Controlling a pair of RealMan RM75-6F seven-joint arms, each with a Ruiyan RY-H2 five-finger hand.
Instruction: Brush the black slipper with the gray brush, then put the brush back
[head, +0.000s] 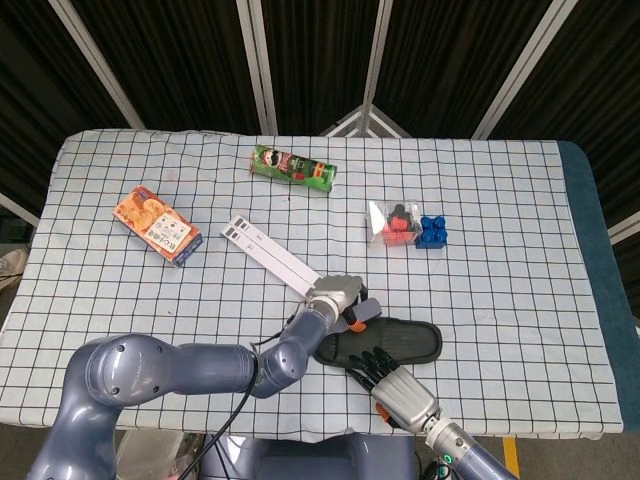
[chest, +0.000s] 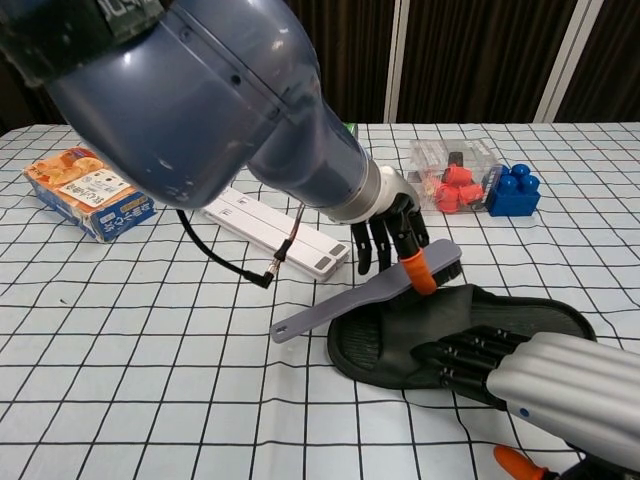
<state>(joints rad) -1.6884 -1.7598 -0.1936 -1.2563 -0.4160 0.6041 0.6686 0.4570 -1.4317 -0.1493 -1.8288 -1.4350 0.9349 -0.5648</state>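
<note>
Brush head over slipper, handle trailing left.
Left hand (chest: 392, 232) grips gray brush (chest: 372, 291) above black slipper (chest: 460, 325), bristles at its strap; right hand (chest: 520, 368) presses the slipper's near edge.

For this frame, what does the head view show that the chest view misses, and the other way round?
Only the head view shows the whole green can lying near the far edge, and the full outline of the table. Only the chest view shows the gray brush end to end, its handle sticking out past the slipper's edge, and its head raised above the strap. Both show the left hand holding the brush, the right hand resting on the black slipper, the orange box, the white power strip and the blue blocks.
</note>
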